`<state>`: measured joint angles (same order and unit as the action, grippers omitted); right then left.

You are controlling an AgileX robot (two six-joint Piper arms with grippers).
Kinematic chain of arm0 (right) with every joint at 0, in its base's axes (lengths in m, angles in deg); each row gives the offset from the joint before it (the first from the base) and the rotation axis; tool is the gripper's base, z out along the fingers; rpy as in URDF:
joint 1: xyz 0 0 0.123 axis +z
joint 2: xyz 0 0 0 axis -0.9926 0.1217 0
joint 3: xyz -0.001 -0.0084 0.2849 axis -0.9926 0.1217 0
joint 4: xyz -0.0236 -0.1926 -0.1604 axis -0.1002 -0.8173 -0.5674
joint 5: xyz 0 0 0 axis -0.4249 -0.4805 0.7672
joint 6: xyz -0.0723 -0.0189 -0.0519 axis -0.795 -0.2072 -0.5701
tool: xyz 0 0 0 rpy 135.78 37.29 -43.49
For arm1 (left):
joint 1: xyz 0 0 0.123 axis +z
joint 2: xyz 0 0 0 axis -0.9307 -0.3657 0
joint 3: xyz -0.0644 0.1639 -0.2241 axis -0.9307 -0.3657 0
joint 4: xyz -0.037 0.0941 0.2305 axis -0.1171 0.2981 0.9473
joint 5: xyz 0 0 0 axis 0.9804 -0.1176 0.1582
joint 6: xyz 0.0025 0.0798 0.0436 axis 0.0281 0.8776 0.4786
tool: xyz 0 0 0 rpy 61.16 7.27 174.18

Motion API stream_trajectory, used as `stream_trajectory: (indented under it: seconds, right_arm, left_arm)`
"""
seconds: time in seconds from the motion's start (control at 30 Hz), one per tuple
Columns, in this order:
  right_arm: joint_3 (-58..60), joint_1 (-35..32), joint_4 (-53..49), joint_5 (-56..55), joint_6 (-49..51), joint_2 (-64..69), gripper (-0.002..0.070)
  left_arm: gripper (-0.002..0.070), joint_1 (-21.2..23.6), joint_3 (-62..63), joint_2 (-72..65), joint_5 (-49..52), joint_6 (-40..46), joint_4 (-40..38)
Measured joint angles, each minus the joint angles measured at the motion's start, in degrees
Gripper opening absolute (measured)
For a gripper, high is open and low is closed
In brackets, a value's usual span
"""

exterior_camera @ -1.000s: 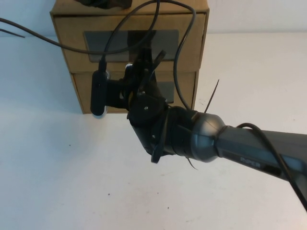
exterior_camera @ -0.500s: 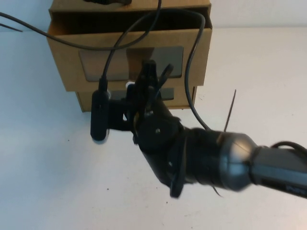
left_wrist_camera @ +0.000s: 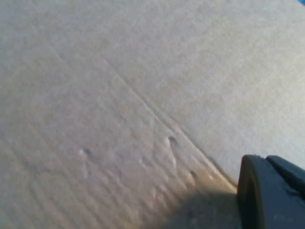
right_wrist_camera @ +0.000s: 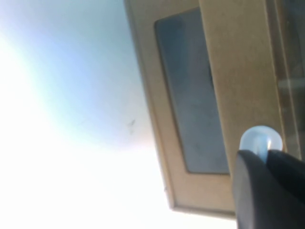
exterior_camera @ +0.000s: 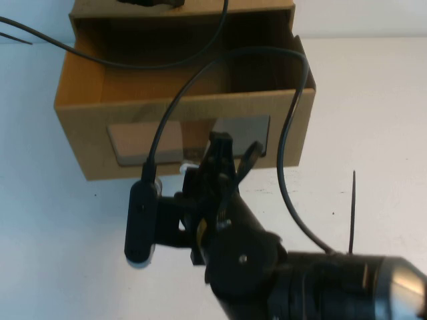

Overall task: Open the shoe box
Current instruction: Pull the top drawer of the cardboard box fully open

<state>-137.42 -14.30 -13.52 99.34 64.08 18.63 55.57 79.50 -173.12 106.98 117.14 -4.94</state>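
The cardboard shoe box (exterior_camera: 180, 10) stands at the table's far side. Its upper drawer (exterior_camera: 87, 143) is pulled well out, so its brown inside (exterior_camera: 167, 80) shows. The drawer front has a grey window (exterior_camera: 143, 141). My right gripper (exterior_camera: 223, 143) is at the middle of that front, shut on a pale translucent knob (right_wrist_camera: 260, 140). The right wrist view looks along the drawer front (right_wrist_camera: 219, 95). My left gripper (exterior_camera: 150, 3) rests on top of the box, and the left wrist view is filled with that cardboard top (left_wrist_camera: 119, 95). The drawer hides the lower box.
White table (exterior_camera: 373, 100) lies all round the box. Black cables (exterior_camera: 287, 133) loop from my right arm over the drawer. My right arm's wrist camera (exterior_camera: 140, 223) sticks out to its left. A thin black tie (exterior_camera: 351, 207) stands up from the arm.
The drawer has slid a long way out of the box toward me. My right gripper has drawn back with it, still shut. The left gripper has stayed on the box top.
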Motion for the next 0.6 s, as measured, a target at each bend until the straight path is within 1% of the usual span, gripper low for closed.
stream_trajectory:
  seconds: [0.33,0.6]
  right_arm:
    - [0.78,6.21,9.14,5.16,-0.1,-2.85,0.0007]
    - [0.78,7.19,11.17,6.09,-0.1,-3.48,0.0007]
  left_arm:
    - [-0.0005,-0.08,0.0,0.0,0.0,0.0,0.11]
    - [-0.0005,-0.08,0.0,0.09,0.0,0.0,0.21]
